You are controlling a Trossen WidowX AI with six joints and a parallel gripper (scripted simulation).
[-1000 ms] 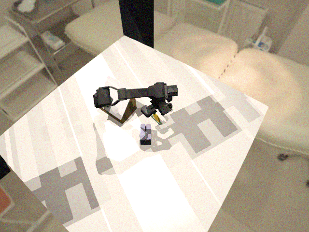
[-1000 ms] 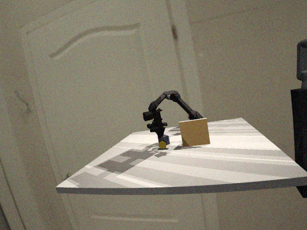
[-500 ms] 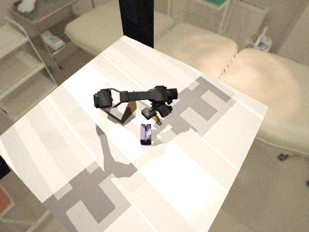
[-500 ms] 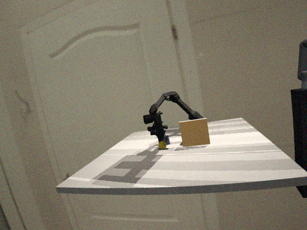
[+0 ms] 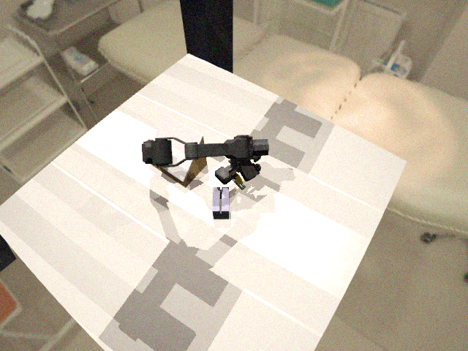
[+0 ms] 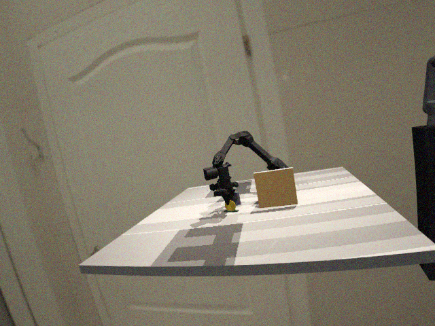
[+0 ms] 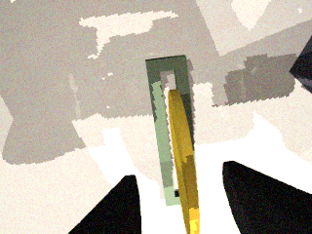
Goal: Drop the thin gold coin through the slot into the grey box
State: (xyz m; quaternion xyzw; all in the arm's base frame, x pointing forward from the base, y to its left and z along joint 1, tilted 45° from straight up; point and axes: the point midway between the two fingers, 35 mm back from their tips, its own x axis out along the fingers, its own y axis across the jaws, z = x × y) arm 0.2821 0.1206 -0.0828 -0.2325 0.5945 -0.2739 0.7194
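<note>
fingers point(image 5: 224, 174) point(image 6: 228, 197): parted, nothing grasped | coin point(image 5: 238, 178) point(image 6: 230, 206) point(image 7: 181, 141): on edge in holder point(image 5: 242, 186) point(image 6: 236, 210) point(image 7: 166, 65), below and between fingertips | risk: coin may be tipped or gripped askew if fingers are lowered off-centre

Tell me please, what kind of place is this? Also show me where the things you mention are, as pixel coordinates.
Possibly a treatment or clinic room: behind the white table point(image 5: 302, 241) are padded cream couches point(image 5: 408, 124) and a metal-framed shelf trolley point(image 5: 58, 88); the exterior view shows a panelled door point(image 6: 140, 105).
</note>
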